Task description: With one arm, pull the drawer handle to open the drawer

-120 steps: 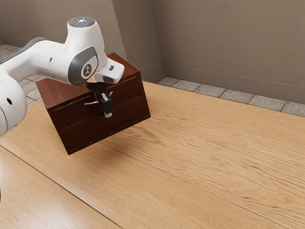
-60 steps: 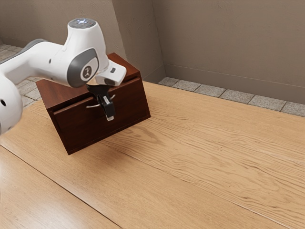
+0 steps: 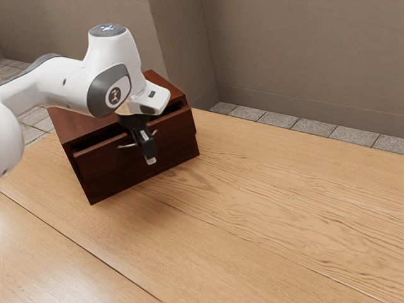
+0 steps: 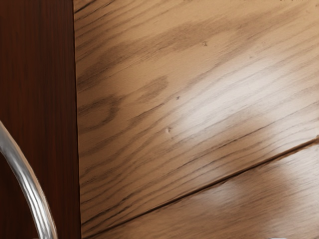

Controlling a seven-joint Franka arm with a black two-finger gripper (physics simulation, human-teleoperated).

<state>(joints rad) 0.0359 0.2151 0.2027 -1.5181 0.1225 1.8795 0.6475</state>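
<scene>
A dark wooden cabinet [image 3: 136, 175] stands on the table at the exterior view's left. Its upper drawer [image 3: 107, 159] is pulled out a little, with a dark gap showing along its top edge. A thin silver handle [image 3: 128, 146] runs across the drawer front. My black gripper [image 3: 148, 153] hangs in front of the drawer, shut on this handle near its middle. In the wrist view the curved silver handle [image 4: 31, 191] passes close under my hand, against the dark drawer front [image 4: 35, 74].
The light wooden table [image 3: 265, 208] stretches wide toward the exterior view's right and front. Grey walls [image 3: 297, 50] and a tiled floor strip [image 3: 309, 126] lie behind it. My white arm [image 3: 69, 82] reaches over the cabinet's top.
The drawer has slid out of the cabinet, from flush to partly open. My gripper has moved with the handle toward the exterior view's lower right.
</scene>
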